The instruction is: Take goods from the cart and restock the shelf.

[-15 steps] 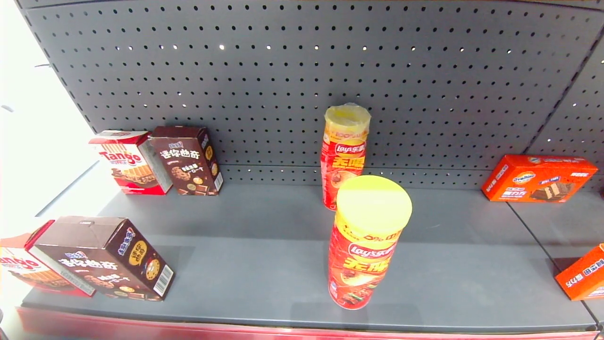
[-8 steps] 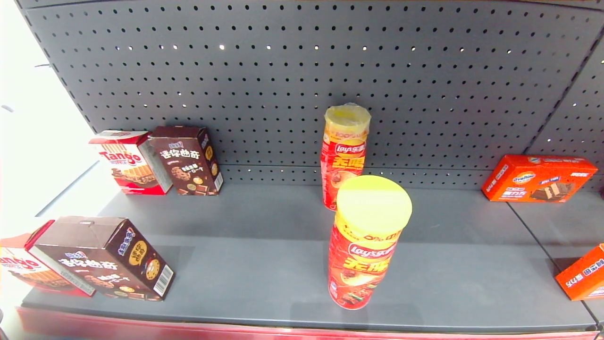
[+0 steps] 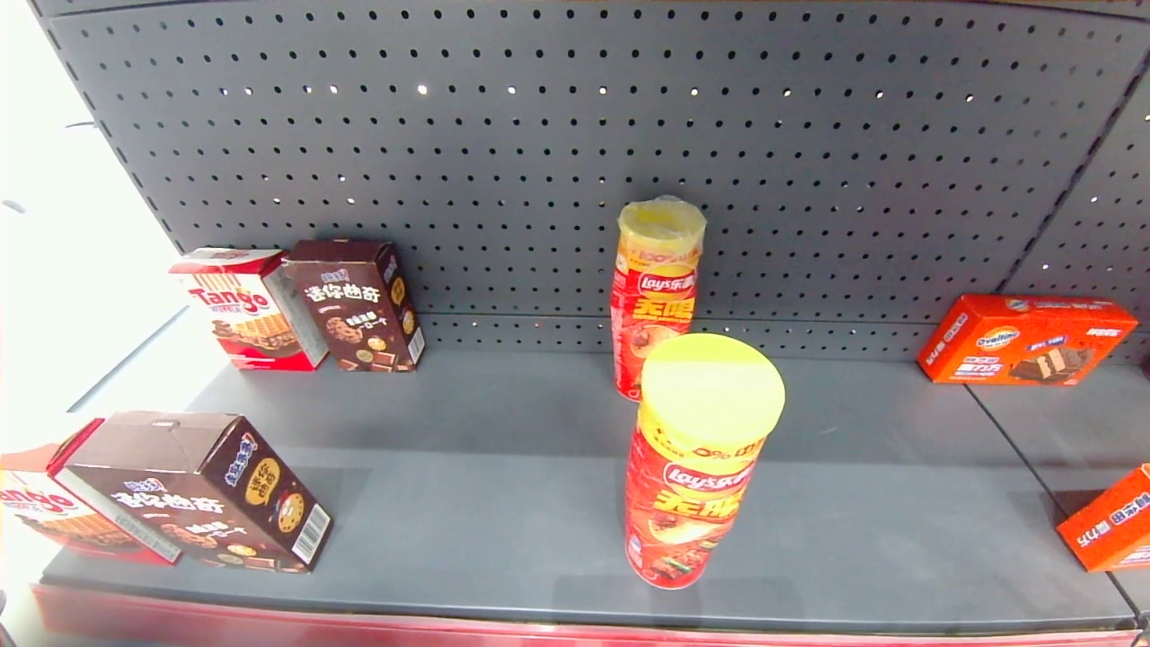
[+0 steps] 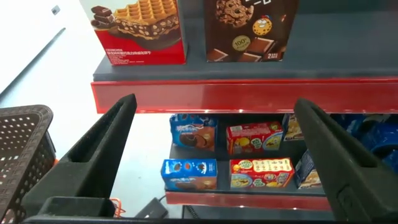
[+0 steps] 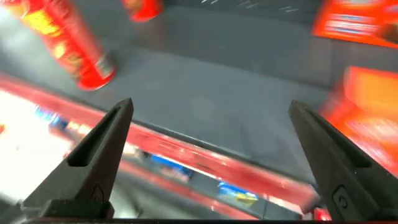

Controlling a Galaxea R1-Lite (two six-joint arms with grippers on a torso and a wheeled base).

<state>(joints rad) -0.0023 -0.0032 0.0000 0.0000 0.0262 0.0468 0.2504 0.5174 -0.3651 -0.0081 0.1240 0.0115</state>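
The left claw [image 4: 214,102], spread wide and empty, faces the red front edge of the grey metal shelf [image 4: 249,96]. A dark perforated plastic basket [image 4: 25,137], probably the cart, sits close beside one of its fingers, so this arm looks the nearer one. The right claw [image 5: 210,106], also spread and empty, points over the shelf board towards an upright red cardboard chip tube [image 5: 68,43].

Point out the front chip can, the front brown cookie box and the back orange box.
Front chip can [image 3: 692,503]: head view, on its red side at mid-height.
Front brown cookie box [image 3: 171,508]: head view, on its long printed face.
Back orange box [image 3: 1024,346]: head view, on its printed front face.
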